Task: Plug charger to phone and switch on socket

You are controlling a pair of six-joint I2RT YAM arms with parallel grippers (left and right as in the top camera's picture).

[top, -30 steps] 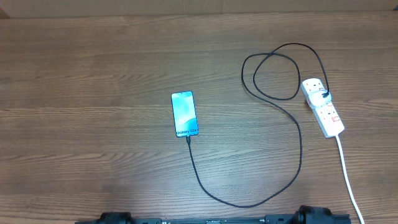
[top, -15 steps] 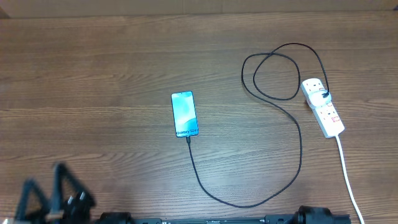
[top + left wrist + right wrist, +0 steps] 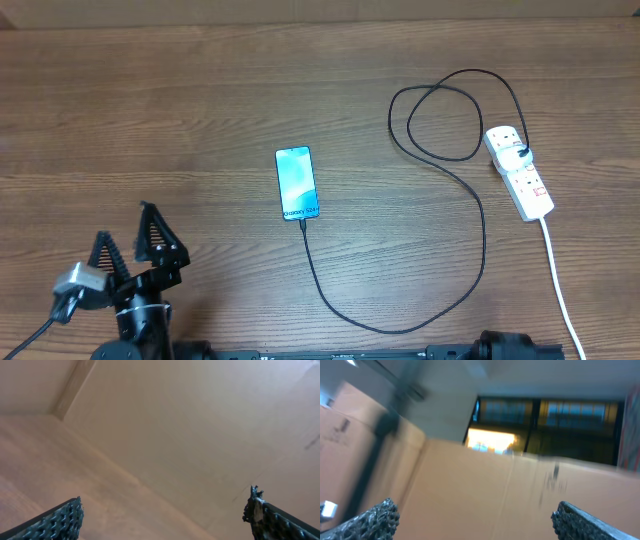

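Note:
The phone (image 3: pixel 297 183) lies flat mid-table, its light blue screen up. The charger (image 3: pixel 484 235) is a thin black cable; its tip sits at the phone's near edge, touching it. It sweeps right, loops at the back and ends at a plug head (image 3: pixel 518 150) on the white socket strip (image 3: pixel 524 178) at the right. My left gripper (image 3: pixel 125 232) is open and empty, near the front left, well left of the phone; its wrist view (image 3: pixel 164 505) shows cardboard and the table top. My right gripper (image 3: pixel 475 510) is open and empty; it does not show in the overhead view.
The strip's white cord (image 3: pixel 560 290) runs off the front right edge. A cardboard wall (image 3: pixel 320 10) borders the back of the table. The right arm's base (image 3: pixel 510 346) sits at the front edge.
My left arm has come into the overhead view at the front left and moved lower, back and to the right. Phone, cable and strip have not moved.

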